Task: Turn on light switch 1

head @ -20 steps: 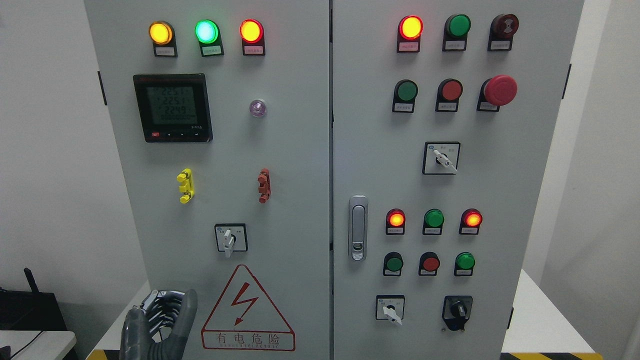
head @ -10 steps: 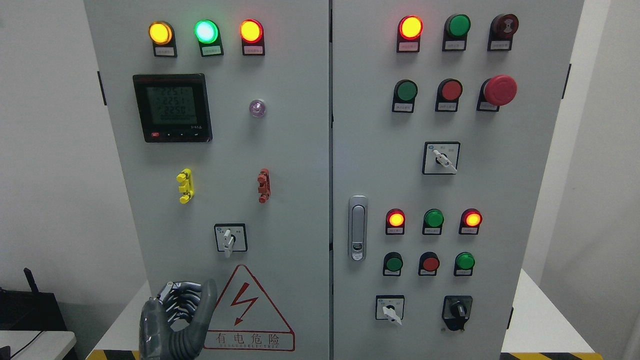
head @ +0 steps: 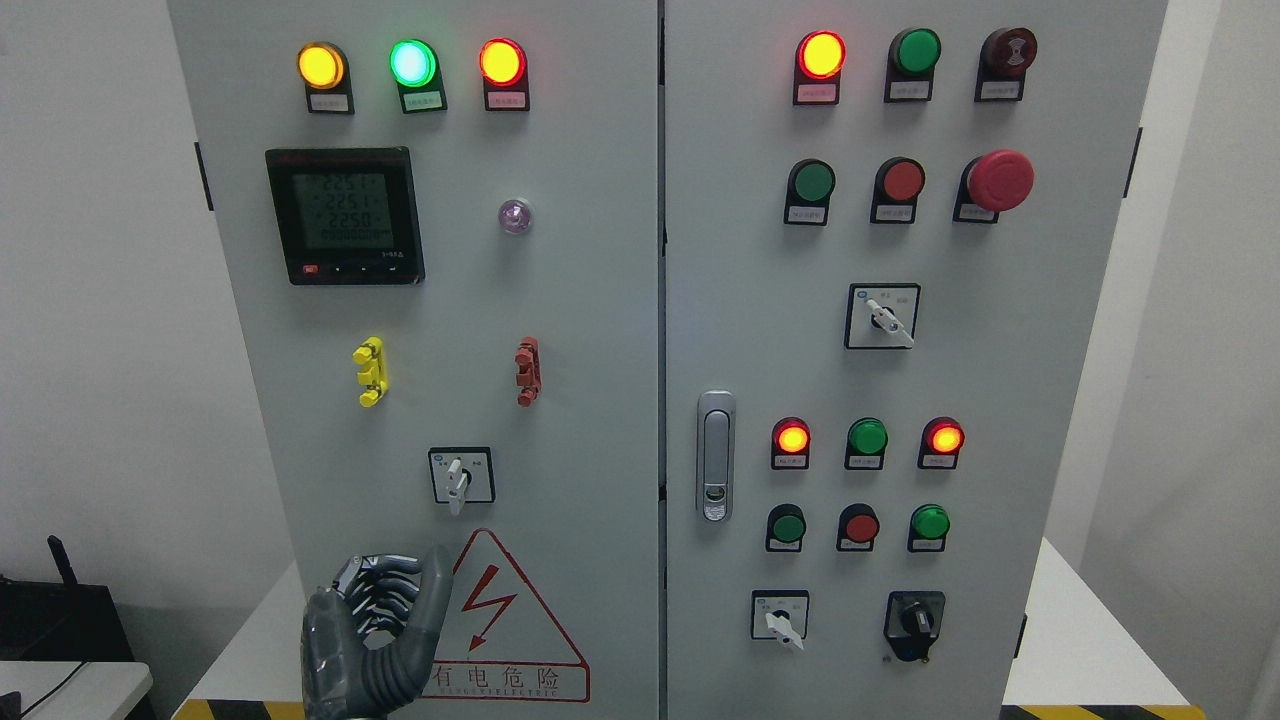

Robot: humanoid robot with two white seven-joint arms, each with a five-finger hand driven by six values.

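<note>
One robot hand in view: the left hand (head: pixel 375 630), rising from the bottom edge at lower left, in front of the cabinet's left door (head: pixel 440 300). Fingers (head: pixel 385 585) curled inward, thumb (head: pixel 432 590) raised upright; nothing held. Thumb tip overlaps the left edge of the red warning triangle (head: pixel 495 620). Just above and right of the thumb: rotary selector switch (head: pixel 461 476), white handle pointing down; hand not touching it. Higher on the same door: yellow clip (head: pixel 369 371), red clip (head: pixel 527 371), digital meter (head: pixel 344 215), and a top row of lit lamps, amber (head: pixel 321 65), green (head: pixel 413 63), red (head: pixel 502 62). Right door (head: pixel 1000 350): silver latch handle (head: pixel 715 456), then lamps, push buttons, red mushroom button (head: pixel 1001 180), further selectors. Which control is labelled switch 1 cannot be read.
</note>
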